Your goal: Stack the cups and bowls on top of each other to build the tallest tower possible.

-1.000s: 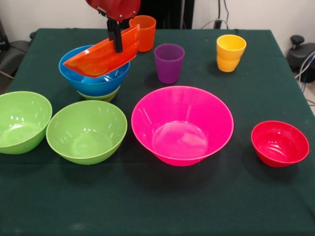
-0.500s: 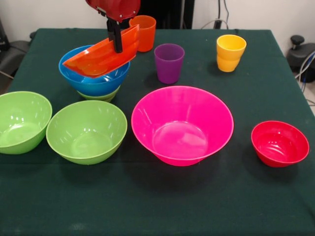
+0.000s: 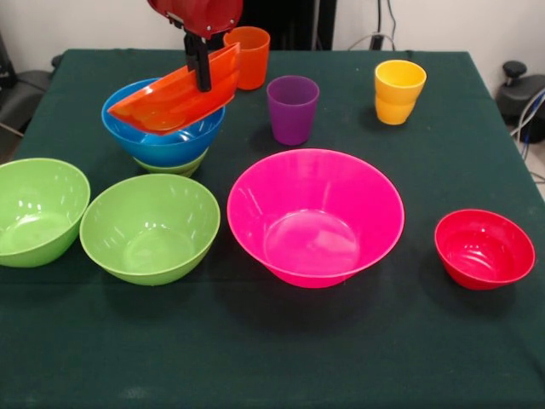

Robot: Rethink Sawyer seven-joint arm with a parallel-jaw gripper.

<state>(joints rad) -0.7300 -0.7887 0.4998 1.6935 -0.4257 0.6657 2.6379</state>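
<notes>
While the pincer keeps its fingers pinched on the far rim of the orange bowl, that bowl hangs tilted, its low edge dipping into the blue bowl just beneath; whether the two touch I cannot tell. Across the last second almost nothing has shifted; the orange bowl has at most sagged a shade lower toward the blue one, so I judge this a slow lowering or a pause before release, not a fresh step. The blue bowl sits nested in a lime bowl on the tabletop, and that pair is the start of the tower; the orange bowl would make a third layer once let go. Right beside the pincer, behind it, stands the orange cup; the purple cup is near, off to the picture's right of it, and the yellow cup farther the same way. Nearer the camera than the pincer lie two loose lime bowls, the pink bowl and the red bowl; all unstacked, so most of the task remains.
</notes>
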